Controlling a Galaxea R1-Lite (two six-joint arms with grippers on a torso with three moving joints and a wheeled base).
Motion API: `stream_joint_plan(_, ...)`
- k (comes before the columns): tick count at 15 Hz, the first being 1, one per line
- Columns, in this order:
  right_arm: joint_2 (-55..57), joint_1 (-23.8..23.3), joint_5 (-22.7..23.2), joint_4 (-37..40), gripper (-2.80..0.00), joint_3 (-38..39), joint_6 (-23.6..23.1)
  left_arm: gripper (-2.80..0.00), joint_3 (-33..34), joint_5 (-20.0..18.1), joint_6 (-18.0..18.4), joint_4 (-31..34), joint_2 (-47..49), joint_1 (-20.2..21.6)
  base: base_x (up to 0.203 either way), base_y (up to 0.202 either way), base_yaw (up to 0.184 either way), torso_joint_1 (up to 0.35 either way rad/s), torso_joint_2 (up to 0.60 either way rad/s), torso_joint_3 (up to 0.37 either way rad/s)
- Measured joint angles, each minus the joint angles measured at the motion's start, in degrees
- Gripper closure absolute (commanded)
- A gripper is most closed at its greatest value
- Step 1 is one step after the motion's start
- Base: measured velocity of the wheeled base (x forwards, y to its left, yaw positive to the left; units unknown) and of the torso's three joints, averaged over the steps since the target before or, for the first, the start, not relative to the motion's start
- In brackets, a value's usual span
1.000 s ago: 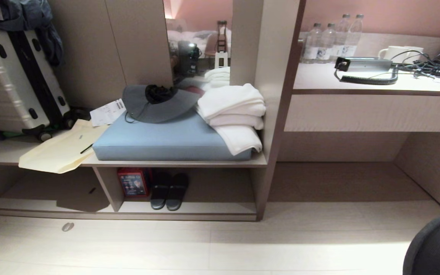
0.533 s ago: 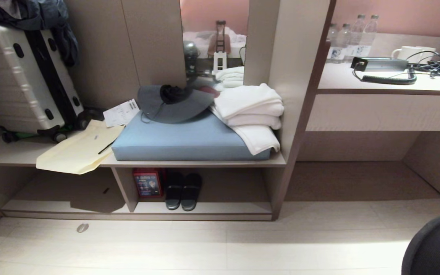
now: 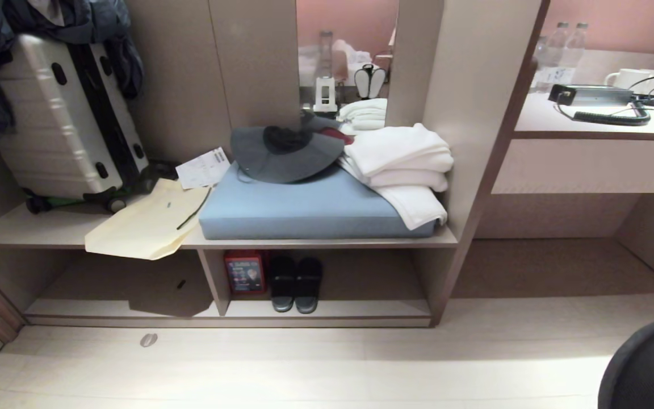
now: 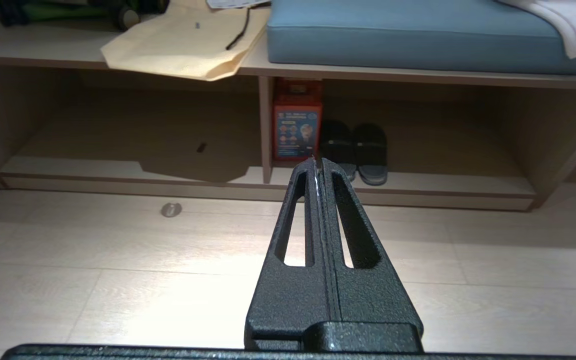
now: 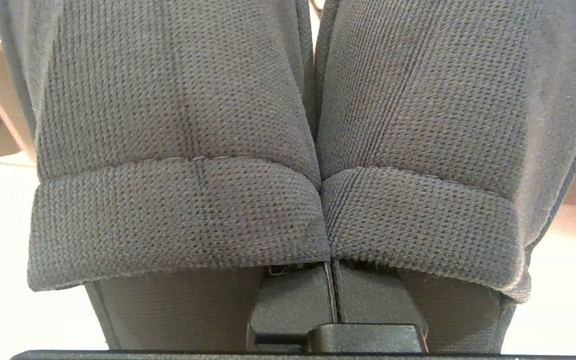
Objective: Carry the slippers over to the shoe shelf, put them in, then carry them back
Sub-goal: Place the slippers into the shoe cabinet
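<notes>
The slippers (image 5: pixel 178 130) fill the right wrist view: two woven black bands side by side, draped over my right gripper (image 5: pixel 332 295). Its jaws are pressed together under the bands, shut on the slippers; the fingertips are hidden by the fabric. My left gripper (image 4: pixel 316 163) is shut and empty, held above the pale floor and pointing toward the shoe shelf (image 4: pixel 443 185). The shoe shelf (image 3: pixel 361 309) is the low beige compartment under the bench, with an upright divider (image 3: pixel 213 278). Neither arm shows clearly in the head view.
Another dark pair with grey tips (image 3: pixel 296 282) and a red box (image 3: pixel 244 271) stand in the shelf right of the divider. On the bench sit a blue cushion (image 3: pixel 310 207), towels (image 3: pixel 406 165), a hat, a paper bag and a suitcase (image 3: pixel 66 113). A dark rounded shape (image 3: pixel 645 366) fills the bottom right corner.
The whole head picture has shifted to the right, so the camera has moved leftward along the unit. Nothing on the shelf or bench has moved on its own.
</notes>
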Motion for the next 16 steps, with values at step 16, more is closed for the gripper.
stream_joint_plan(16,0.0,0.0,-0.2,0.0,0.0,0.0,0.2,0.0,0.0,-0.1,0.1,0.0,0.0,0.0,0.0,0.014,0.0,0.0,0.0,0.0)
